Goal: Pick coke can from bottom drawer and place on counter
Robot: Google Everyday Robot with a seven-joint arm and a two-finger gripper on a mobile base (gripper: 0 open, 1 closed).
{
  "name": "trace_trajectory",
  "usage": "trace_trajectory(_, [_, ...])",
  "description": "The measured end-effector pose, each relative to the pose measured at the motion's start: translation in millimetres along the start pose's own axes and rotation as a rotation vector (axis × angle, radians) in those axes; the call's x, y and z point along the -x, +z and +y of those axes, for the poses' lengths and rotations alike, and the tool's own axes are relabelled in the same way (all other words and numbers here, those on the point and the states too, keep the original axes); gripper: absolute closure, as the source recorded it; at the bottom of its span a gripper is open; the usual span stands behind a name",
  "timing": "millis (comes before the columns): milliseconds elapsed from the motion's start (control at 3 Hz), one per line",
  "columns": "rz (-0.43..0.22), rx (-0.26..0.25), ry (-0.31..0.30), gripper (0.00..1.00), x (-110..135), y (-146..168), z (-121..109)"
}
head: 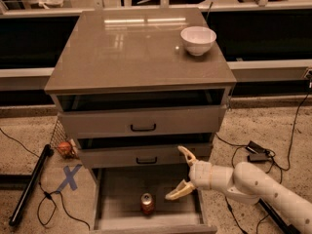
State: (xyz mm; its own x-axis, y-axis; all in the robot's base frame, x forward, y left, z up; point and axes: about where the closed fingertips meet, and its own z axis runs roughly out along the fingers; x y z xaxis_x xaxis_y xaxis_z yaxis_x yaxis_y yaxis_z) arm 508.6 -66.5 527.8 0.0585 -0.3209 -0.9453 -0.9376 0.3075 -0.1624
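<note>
The coke can (147,203), red with a silver top, stands upright on the grey floor of the open bottom drawer (122,189), near its front middle. My gripper (179,172) reaches in from the right on a white arm, over the drawer's right part, up and to the right of the can and apart from it. Its two tan fingers are spread wide and hold nothing. The counter (126,48) is the glossy grey-brown cabinet top above, reflecting lights.
A white bowl (198,39) sits at the counter's back right. Two upper drawers with black handles (143,127) stand slightly pulled out above the bottom one. Cables and a power brick (257,152) lie on the floor right; a black pole (29,184) and blue tape cross lie left.
</note>
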Motion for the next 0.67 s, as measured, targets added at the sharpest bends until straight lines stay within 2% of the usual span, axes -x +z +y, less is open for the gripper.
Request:
trace_trajectory(333, [-0.044,0.012,-0.008,0.00,-24.1,18.2,18.1])
trace_trajectory(667, [-0.044,0.013,-0.007,0.00,-24.3,18.3,18.5])
